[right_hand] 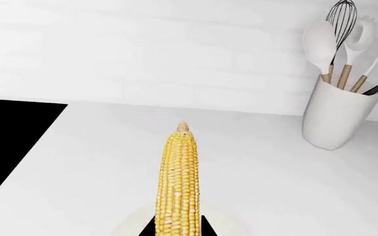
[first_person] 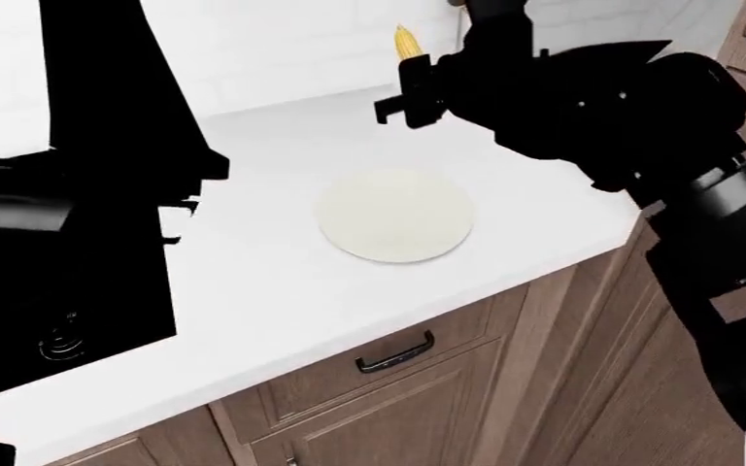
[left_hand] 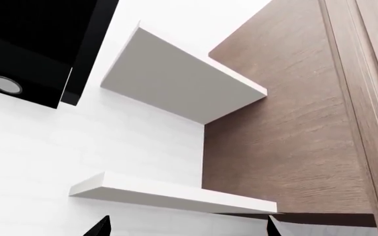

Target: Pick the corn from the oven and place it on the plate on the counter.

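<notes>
We see the right gripper (first_person: 408, 92) up in the air over the white counter (first_person: 283, 282). It pinches the corn (first_person: 407, 42) tight at its bottom end, and the corn stands straight up, its pointy tip on top. In the right wrist view the corn (right_hand: 177, 187) fills the middle, with its bumpy yellow kernels easy to see and the dark fingers (right_hand: 148, 229) squeezing it low down.

The plate (first_person: 395, 215) lies flat on the counter, round and creamy white, with nothing on it. The corn is held up on the near side of the plate, away from the white wall, and does not touch it. A bit of the plate (right_hand: 128, 225) peeks out under the corn in the right wrist view.

A white cup of cooking tools (right_hand: 336, 115) stands on the counter by the wall, with a whisk (right_hand: 340, 19) and spoons in it.

The left arm (first_person: 101, 126) is a big black shape on the left side. Its camera looks up at white shelves (left_hand: 175, 194) and a brown cabinet (left_hand: 294, 128). We see only two dark finger tips (left_hand: 99, 227) there, so we cannot tell if the left gripper is open or closed.
</notes>
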Motion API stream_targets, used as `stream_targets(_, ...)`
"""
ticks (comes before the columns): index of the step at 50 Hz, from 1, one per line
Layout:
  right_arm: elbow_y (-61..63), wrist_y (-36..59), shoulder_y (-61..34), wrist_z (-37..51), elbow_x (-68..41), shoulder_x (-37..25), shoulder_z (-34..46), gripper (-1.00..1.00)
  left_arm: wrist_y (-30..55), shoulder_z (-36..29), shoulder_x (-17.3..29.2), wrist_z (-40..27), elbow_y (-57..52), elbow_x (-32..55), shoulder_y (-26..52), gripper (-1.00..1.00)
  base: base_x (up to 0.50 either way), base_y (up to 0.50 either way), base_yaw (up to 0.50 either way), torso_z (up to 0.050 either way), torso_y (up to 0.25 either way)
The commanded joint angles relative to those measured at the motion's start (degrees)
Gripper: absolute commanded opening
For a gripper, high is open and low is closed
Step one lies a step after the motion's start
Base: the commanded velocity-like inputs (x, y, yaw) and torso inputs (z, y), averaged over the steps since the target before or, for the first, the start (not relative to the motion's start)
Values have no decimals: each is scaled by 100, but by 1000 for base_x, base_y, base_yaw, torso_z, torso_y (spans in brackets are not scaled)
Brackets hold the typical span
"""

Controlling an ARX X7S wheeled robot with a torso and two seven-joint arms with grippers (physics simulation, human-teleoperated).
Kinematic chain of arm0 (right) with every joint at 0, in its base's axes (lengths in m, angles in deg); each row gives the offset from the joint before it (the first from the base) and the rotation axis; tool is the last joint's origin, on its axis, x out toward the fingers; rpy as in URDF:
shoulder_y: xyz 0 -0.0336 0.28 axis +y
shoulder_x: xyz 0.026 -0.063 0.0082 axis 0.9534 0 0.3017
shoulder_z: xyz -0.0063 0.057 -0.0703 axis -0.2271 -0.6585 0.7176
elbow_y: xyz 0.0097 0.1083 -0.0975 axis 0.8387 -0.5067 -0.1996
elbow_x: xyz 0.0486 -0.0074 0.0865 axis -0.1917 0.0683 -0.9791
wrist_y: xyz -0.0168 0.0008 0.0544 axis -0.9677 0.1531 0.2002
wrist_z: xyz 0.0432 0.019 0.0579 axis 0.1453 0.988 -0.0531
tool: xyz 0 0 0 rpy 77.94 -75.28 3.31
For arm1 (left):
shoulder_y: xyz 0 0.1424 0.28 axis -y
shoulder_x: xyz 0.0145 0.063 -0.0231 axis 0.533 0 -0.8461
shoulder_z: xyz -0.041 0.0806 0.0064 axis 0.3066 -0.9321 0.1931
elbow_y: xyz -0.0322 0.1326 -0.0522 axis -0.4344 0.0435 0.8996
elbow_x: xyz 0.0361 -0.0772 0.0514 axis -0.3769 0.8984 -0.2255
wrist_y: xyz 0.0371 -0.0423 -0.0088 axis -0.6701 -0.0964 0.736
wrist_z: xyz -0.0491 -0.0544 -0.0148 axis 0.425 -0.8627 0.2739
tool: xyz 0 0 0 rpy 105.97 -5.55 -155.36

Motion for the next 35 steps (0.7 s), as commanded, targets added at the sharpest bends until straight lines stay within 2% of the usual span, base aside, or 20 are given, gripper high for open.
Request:
stream_targets(1, -1815, -614, -309, -976, 723, 711, 305, -100, 38, 82, -33, 1, 1, -34, -141, 100, 0, 0, 0, 0, 0)
stream_targets(10, -3890, -1313, -654, -1964, 1155, 1572, 530, -100, 51, 90, -49, 0, 0, -38, -140, 100, 0, 0, 0, 0, 1)
stream_targets(17, -3954, -1266, -578, -1940, 1469, 1599, 183, -100, 68, 109, -61, 4, 2, -41, -174, 100, 0, 0, 0, 0, 0)
stream_targets(27, -3956, -1079, -412, -1936, 2729, 1613, -1073, -100, 70, 110, -40, 5, 2, -96, -245, 100, 0, 0, 0, 0, 0)
stream_targets(35, -3954, -1141, -368, -1846, 1710, 1615, -12, -100, 85, 130, -55, 3, 1, -88, -256, 100, 0, 0, 0, 0, 0)
